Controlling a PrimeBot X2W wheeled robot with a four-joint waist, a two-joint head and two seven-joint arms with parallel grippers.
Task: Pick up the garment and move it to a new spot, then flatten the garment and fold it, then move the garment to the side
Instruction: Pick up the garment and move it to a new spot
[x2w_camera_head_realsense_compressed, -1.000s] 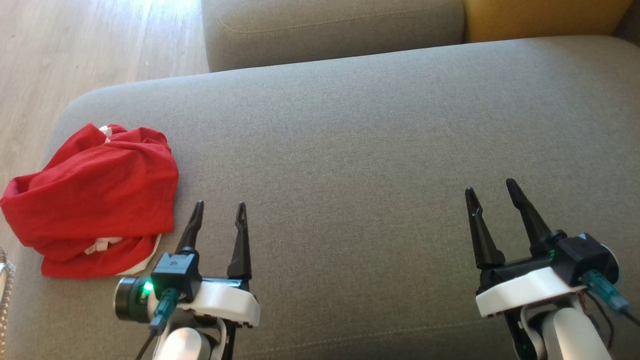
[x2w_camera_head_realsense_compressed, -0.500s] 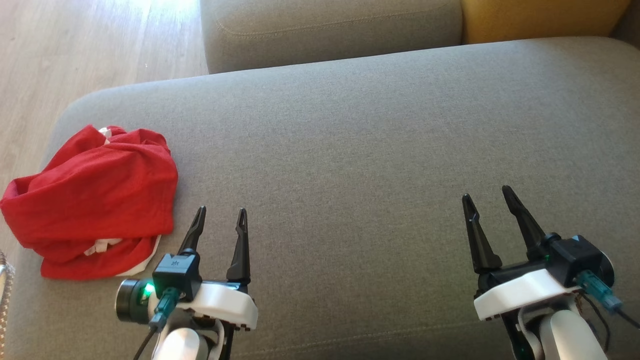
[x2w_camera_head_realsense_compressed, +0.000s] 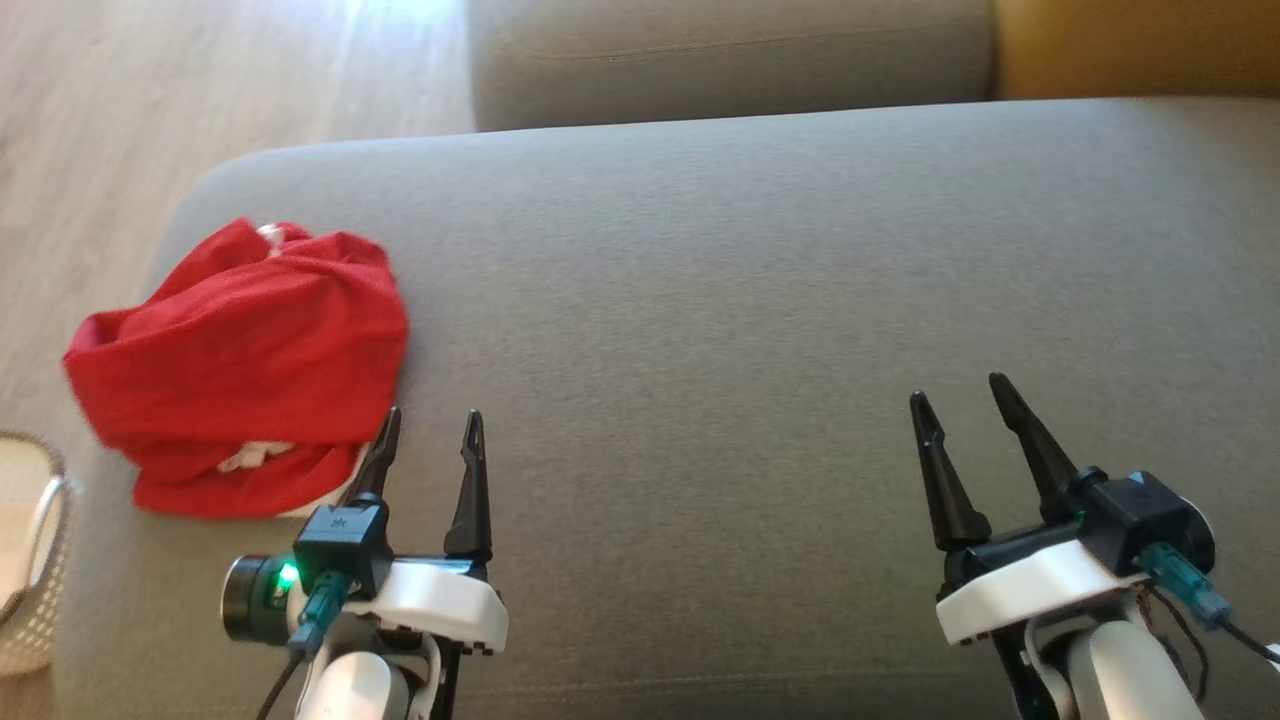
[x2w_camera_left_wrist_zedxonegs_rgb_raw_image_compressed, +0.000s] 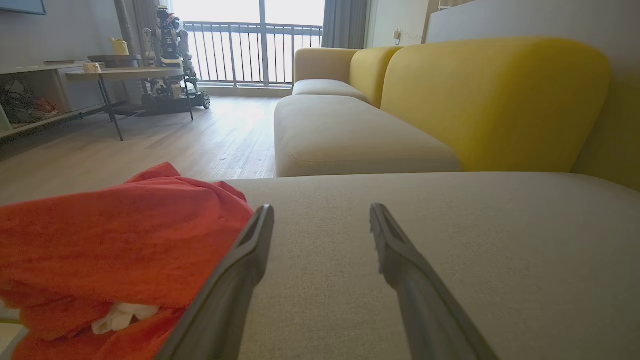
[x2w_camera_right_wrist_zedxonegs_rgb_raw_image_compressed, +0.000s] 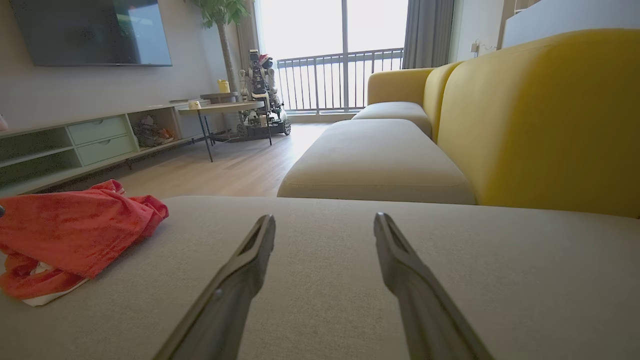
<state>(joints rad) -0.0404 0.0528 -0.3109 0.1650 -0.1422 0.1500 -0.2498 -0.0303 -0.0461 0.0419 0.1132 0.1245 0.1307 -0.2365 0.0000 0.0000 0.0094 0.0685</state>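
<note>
The garment (x2w_camera_head_realsense_compressed: 245, 365) is a crumpled red heap with white trim, lying at the left end of the grey sofa cushion (x2w_camera_head_realsense_compressed: 750, 300). It also appears at the lower left of the left wrist view as the garment (x2w_camera_left_wrist_zedxonegs_rgb_raw_image_compressed: 110, 250) and at the left of the right wrist view as the garment (x2w_camera_right_wrist_zedxonegs_rgb_raw_image_compressed: 70, 225). My left gripper (x2w_camera_head_realsense_compressed: 430, 420) stands open just right of the heap, its left finger close to the cloth's near edge, nothing between the fingers. Far to the right, my right gripper (x2w_camera_head_realsense_compressed: 955, 390) is open and empty above bare cushion.
A second grey cushion (x2w_camera_head_realsense_compressed: 720, 50) and a yellow backrest (x2w_camera_head_realsense_compressed: 1140, 45) lie beyond. Wooden floor (x2w_camera_head_realsense_compressed: 150, 100) runs along the left, with a pale basket rim (x2w_camera_head_realsense_compressed: 40, 520) at the lower left edge. A side table (x2w_camera_right_wrist_zedxonegs_rgb_raw_image_compressed: 220, 107) and another robot (x2w_camera_right_wrist_zedxonegs_rgb_raw_image_compressed: 260, 90) stand across the room.
The head camera has turned left, so the whole picture shifted right and the basket rim came further into view. The left gripper now sits closer to the garment's edge. Both grippers remain open.
</note>
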